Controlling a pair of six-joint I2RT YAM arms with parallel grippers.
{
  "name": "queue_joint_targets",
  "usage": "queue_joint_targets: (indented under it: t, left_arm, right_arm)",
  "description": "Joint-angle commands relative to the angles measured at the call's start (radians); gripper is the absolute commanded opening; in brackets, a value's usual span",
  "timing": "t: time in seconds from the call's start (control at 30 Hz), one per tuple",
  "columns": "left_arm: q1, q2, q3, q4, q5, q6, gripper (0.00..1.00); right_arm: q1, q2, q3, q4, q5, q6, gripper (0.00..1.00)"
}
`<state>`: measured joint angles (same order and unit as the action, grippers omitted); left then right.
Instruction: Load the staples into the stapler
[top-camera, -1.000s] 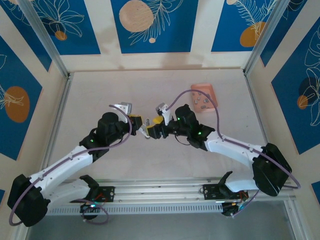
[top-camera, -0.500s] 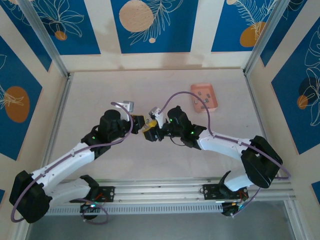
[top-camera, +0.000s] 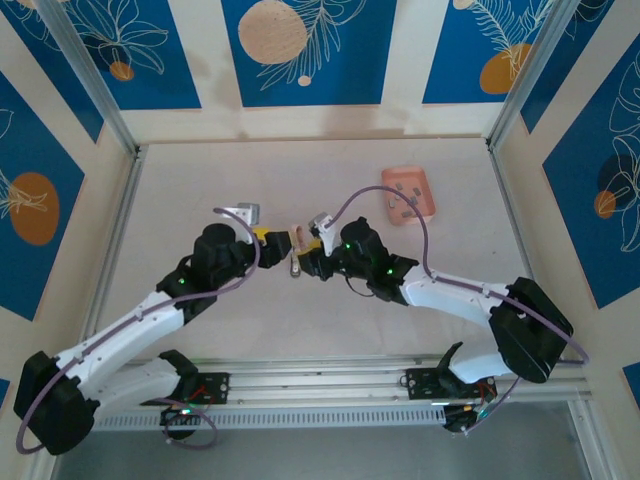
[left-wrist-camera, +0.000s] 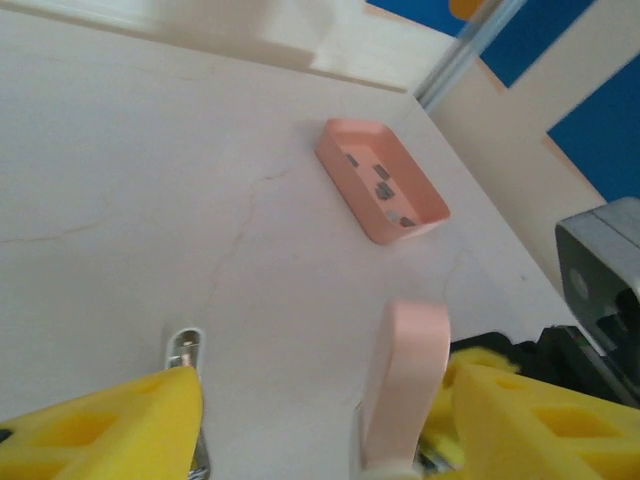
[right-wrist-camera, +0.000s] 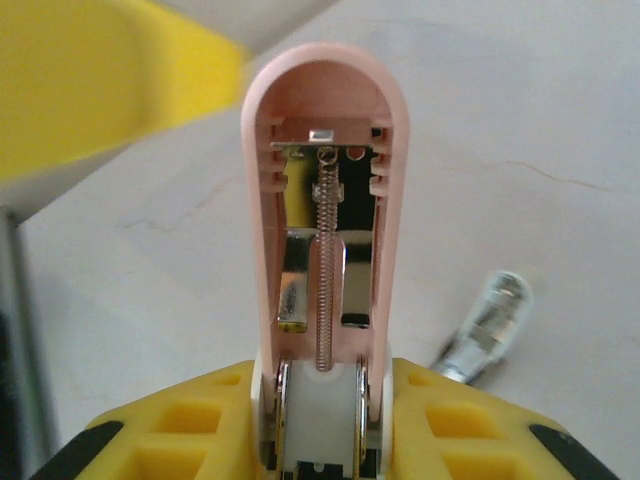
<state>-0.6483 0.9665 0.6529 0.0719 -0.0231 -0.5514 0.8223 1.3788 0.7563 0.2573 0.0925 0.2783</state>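
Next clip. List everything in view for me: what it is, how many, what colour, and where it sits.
stapler: one, pink with a metal spring inside, open, mid-table between the grippers
silver metal piece: one, beside the stapler, lying on the table; I cannot tell if it is attached
tray: one, pink, far right of the table
staples: about six, grey, in the tray
table: one, off-white
wall panels: blue and cream, leaf pattern, around the table
left gripper: one, yellow fingers, open, beside the stapler
right gripper: one, yellow fingers, closed on the stapler
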Motion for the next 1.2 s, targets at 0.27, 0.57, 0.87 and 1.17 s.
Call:
queue_joint_targets:
  t: [0.27, 0.57, 0.87, 1.17]
  left_arm:
    - [0.006, -0.165, -0.184, -0.005, -0.259, 0.009, 0.79]
    - [0.006, -0.161, -0.207, 0.005, -0.266, 0.011, 0.80]
    - [0.006, -0.159, -0.217, 0.008, -0.271, 0.014, 0.80]
    - [0.007, -0.144, -0.222, 0.025, -0.270, 0.016, 0.80]
  right_arm:
    - [-0.008, 0.193, 0.068, -0.065, 0.301, 0.295, 0.29]
    - [0.020, 0.352, 0.158, -0.056, 0.384, 0.346, 0.29]
    - [0.017, 0.446, 0.197, -0.086, 0.410, 0.413, 0.31]
    - [0.008, 0.495, 0.228, -0.110, 0.399, 0.423, 0.47]
